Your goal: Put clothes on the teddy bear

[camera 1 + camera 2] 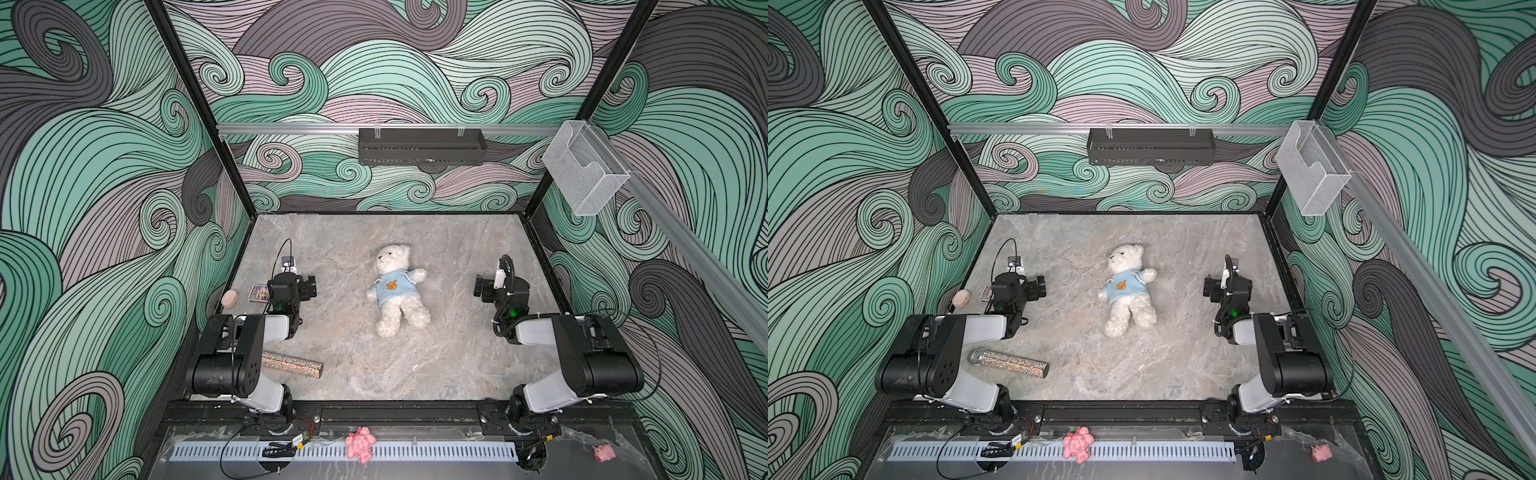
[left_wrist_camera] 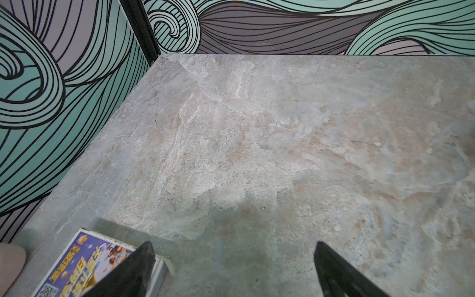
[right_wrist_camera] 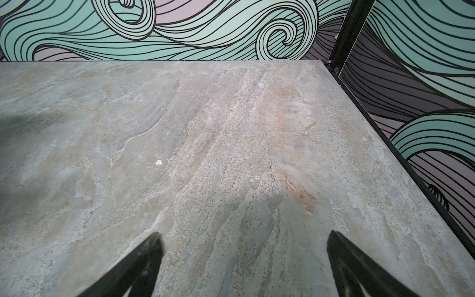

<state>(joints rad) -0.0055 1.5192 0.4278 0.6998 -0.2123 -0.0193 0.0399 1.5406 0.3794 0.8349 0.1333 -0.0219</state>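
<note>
Nearest, at 6 o'clock on the front ledge, sits a pink lumpy toy (image 1: 360,444), with a pink pig (image 1: 604,452) toward 5 o'clock; neither belongs to the job. Just past them the left arm (image 1: 232,357) and right arm (image 1: 590,361) are folded, upper links doubled back over their bases at 7 and 5 o'clock and forearms reaching up the two sides of the table (image 1: 415,365). A glitter tube (image 1: 291,363) lies beside the left arm.

In the middle of the table the teddy bear (image 1: 397,311) lies on its back, head toward 12 o'clock and legs toward 6, touching neither gripper. It wears a pale blue shirt (image 1: 395,289) with an orange bear face on the chest. One arm pokes through a sleeve toward 3 o'clock. The other, toward 8 o'clock, looks sleeved too, though at this size I can't be sure. Dressing appears finished or close to it.

The bear should be light and squashy, giving under a pinch and sliding easily on the smooth top, and the thin shirt will bunch. For any tidying, a hem edge or a stubby limb is the place to pinch, not the round body.

The left gripper (image 2: 234,244) hangs at 9 o'clock from the bear, well apart, fingers spread wide with nothing between them, one finger over a card box (image 2: 84,259). The right gripper (image 3: 244,234) mirrors it at 3 o'clock, spread and empty above bare table. Both aim toward the 12 o'clock wall, where a black shelf (image 1: 422,146) hangs.
</note>
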